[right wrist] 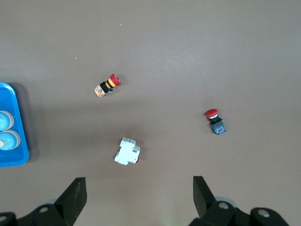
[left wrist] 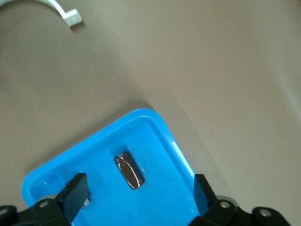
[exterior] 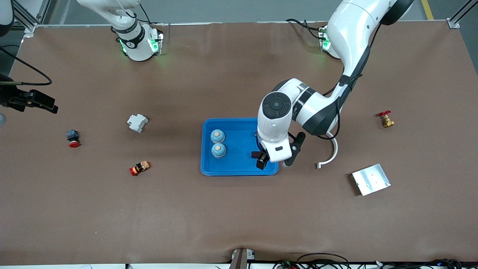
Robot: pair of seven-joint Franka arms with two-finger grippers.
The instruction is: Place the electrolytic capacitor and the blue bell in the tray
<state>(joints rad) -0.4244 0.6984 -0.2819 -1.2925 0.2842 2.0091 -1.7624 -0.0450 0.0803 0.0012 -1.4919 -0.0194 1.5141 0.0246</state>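
The left pincer [exterior: 261,158] hangs released over the tray [exterior: 239,170] corner nearest the front camera, toward the left arm's end. In the tray lie two dark capacitors [left wrist: 129,170] and two blue bells [exterior: 217,143], side by side. The right pincer [exterior: 48,106] waits released above open counter [exterior: 239,216].

On the brown desk [exterior: 231,220] we see a white plastic circuit breaker [exterior: 137,123] at about 9 o'clock from its middle, toward the right arm's end. A red-capped push button with a dark blue body [exterior: 73,138] lies at 8 o'clock from the breaker, and a red-and-orange button switch [exterior: 139,168] at 6 o'clock. Toward the left arm's end lie a curved white plastic strip [exterior: 330,155], a flat silver metal plate [exterior: 371,179], and a brass valve with a red handle [exterior: 385,119].
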